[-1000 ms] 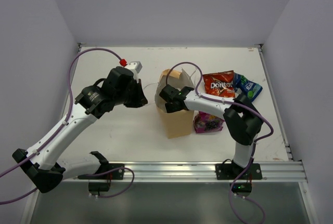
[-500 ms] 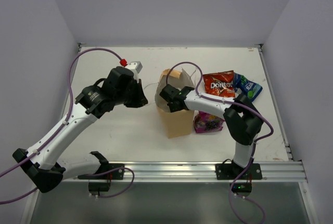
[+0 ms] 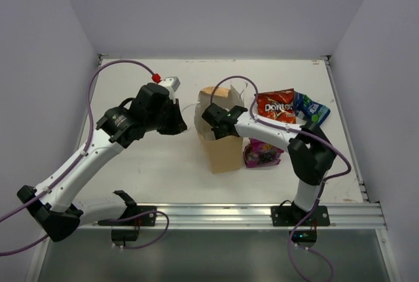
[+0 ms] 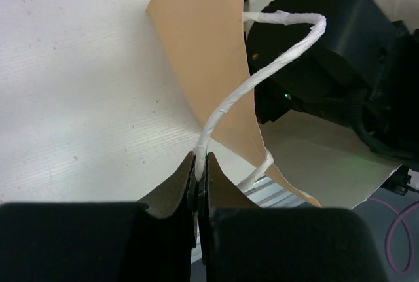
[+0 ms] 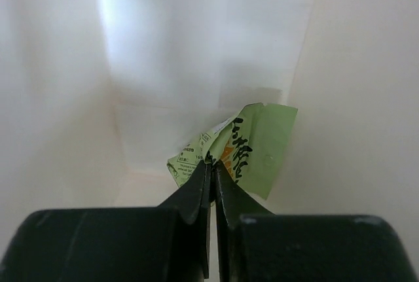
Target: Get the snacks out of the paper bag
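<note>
closest to us on the table (image 3: 157, 164), just right of the paper bag (image 3: 222, 151), lies the purple packet (image 3: 263, 154). it is out of the bag. it sits right by the bag's side, but we cannot tell if they touch.

the paper bag is in the middle of the table, between our 2 arms. we cannot tell if it stands straight or leans. our left gripper (image 4: 200, 164) is squeezed tight on the white cord handle (image 4: 262, 72), pinching it and pulling that side of the bag's mouth open. our right gripper (image 5: 212, 167) is down inside the bag. its 2 fingers are pressed together on the edge of a crinkly green packet (image 5: 258, 148). that packet lies at the bottom of the bag, close to 1 wall.

farther back, to the right of the bag, the doritos bag (image 3: 275, 105) lies flat. the blue packet (image 3: 313, 112) is right next to it, at its right edge. both are out of the bag.

so we think 3 snacks are done and 1 is left. the green packet is the only snack we can see inside. it is grabbed but not out yet. we think it now has to be lifted up through the open mouth and put down on the table.
</note>
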`<state>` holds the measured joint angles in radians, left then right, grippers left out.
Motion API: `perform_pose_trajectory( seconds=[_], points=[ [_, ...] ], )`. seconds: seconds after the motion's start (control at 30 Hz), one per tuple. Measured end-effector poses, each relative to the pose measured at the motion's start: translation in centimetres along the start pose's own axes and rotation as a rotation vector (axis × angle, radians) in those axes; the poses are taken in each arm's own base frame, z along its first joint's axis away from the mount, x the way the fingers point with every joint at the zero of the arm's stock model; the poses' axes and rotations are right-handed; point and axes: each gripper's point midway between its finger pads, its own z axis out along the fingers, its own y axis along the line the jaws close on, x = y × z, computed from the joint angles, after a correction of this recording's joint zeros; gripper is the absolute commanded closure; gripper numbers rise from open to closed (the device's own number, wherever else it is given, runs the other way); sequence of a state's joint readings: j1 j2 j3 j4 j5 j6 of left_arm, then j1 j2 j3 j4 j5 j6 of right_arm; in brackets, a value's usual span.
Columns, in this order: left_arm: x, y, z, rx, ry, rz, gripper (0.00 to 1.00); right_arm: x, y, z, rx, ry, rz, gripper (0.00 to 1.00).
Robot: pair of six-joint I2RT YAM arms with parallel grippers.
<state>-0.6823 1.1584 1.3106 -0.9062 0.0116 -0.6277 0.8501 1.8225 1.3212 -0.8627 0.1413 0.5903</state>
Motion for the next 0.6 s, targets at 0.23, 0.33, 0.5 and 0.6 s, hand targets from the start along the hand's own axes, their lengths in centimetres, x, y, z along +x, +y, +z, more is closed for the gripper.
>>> perform_pose_trajectory(
  seconds=[0.23,0.33,0.5,0.6],
  points=[
    [0.3,0.2,0.2,-0.007,0.009,0.000,1.00,-3.5,2.7,-8.5,-0.114,-0.175,-0.012,1.00],
    [0.5,0.4,0.4,-0.012,0.018,0.001,1.00,-5.2,3.6,-14.6,-0.204,-0.306,-0.006,1.00],
    [0.5,0.4,0.5,-0.012,0.018,0.000,1.00,-7.7,3.0,-23.8,-0.302,-0.508,0.038,1.00],
    [0.6,0.4,0.5,-0.013,0.019,0.000,1.00,-8.8,1.7,-27.7,-0.320,-0.615,0.067,1.00]
  ],
)
